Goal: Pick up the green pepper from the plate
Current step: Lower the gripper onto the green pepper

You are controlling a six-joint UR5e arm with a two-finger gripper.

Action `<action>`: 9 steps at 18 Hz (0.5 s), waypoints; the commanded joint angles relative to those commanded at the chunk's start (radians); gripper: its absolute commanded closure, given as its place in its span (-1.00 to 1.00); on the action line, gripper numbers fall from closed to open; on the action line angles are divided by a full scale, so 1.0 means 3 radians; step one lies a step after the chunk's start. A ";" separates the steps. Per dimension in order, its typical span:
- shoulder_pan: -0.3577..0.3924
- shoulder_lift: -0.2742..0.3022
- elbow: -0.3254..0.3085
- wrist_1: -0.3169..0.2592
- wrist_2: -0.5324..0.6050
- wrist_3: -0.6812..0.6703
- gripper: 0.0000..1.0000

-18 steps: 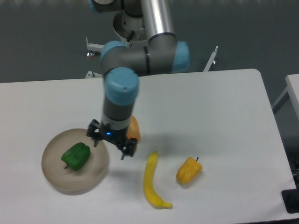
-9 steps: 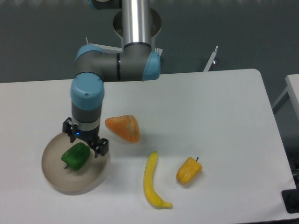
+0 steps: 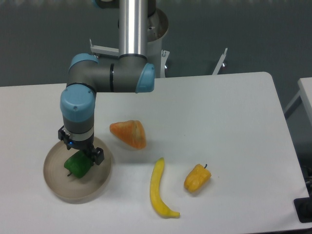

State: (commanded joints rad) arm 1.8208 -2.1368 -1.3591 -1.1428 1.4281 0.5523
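Looks like a robotics lab to me: industrial arm [image 3: 112, 78] bolted behind a plain white table [image 3: 219, 122], toy food laid out, dark grey backdrop.

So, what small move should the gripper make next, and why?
Probably a short descent, then close. The gripper hangs right over the green pepper, which lies on the plate, hiding its top. Whether the fingers already flank it cannot be told from this view.

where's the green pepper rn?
The green pepper lies on the plate at the table's front-left in the camera view, directly under the gripper, left of the orange vegetable.
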 joint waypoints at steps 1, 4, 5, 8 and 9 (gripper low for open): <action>-0.0005 -0.0005 -0.0005 0.0000 0.0000 -0.0005 -1.00; -0.0010 -0.0031 -0.0010 0.0005 0.0005 -0.0021 -1.00; -0.0010 -0.0036 -0.0005 0.0005 0.0000 -0.0021 -1.00; -0.0010 -0.0051 -0.0010 0.0025 0.0005 -0.0026 -1.00; -0.0020 -0.0056 -0.0015 0.0036 0.0005 -0.0031 -1.00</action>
State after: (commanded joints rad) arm 1.8147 -2.1537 -1.3637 -1.1321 1.4297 0.5430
